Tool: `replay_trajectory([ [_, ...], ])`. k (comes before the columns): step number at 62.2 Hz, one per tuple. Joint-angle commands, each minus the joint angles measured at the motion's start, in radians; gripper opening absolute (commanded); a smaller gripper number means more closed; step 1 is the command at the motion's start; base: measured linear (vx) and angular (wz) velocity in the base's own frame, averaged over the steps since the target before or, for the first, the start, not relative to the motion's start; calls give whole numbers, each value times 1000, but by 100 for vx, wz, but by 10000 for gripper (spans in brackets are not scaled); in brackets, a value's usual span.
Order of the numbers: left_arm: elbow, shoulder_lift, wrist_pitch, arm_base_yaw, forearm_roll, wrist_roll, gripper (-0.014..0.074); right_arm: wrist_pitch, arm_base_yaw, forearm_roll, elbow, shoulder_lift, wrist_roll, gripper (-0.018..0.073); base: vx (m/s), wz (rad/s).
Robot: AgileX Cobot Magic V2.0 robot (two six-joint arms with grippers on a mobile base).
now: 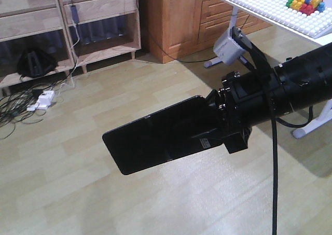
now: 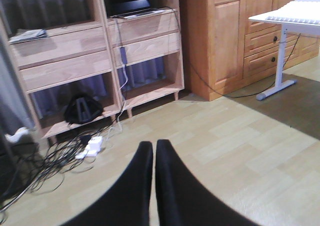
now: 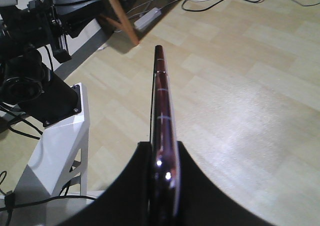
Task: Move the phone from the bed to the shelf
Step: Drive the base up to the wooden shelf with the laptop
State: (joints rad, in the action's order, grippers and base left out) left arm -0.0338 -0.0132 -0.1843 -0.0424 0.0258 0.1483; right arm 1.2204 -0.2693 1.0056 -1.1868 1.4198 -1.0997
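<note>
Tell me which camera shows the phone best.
The exterior front-facing view: the phone shows its broad black face nearly whole, gripped at one end by the right pincer. The right wrist view shows only its thin edge. The left wrist view misses it entirely.

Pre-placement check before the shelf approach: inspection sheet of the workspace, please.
Surface: pale wood-plank floor below the arm.
Job's things: thin glossy black phone held in air; light wooden shelf unit ahead; bed not in view.
Clutter: black object on lowest shelf board.
Grippers: right gripper shut on phone; left gripper shut, empty.
Cables: black cable tangle, white power strip on floor by shelf.
Surroundings: orange-brown wooden cabinet; white table with coloured bricks.
</note>
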Motion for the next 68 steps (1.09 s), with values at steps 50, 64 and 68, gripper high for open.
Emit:
replay_trajectory([
  [50, 21, -13, 72, 4, 9, -6, 1, 66, -2, 78, -25, -36, -6, -2, 51, -11],
  [64, 21, -13, 72, 4, 9, -6, 1, 66, -2, 78, -25, -36, -6, -2, 51, 8],
  [68, 21, -13, 72, 4, 9, -6, 1, 66, -2, 78, -25, -36, -6, -2, 51, 11],
])
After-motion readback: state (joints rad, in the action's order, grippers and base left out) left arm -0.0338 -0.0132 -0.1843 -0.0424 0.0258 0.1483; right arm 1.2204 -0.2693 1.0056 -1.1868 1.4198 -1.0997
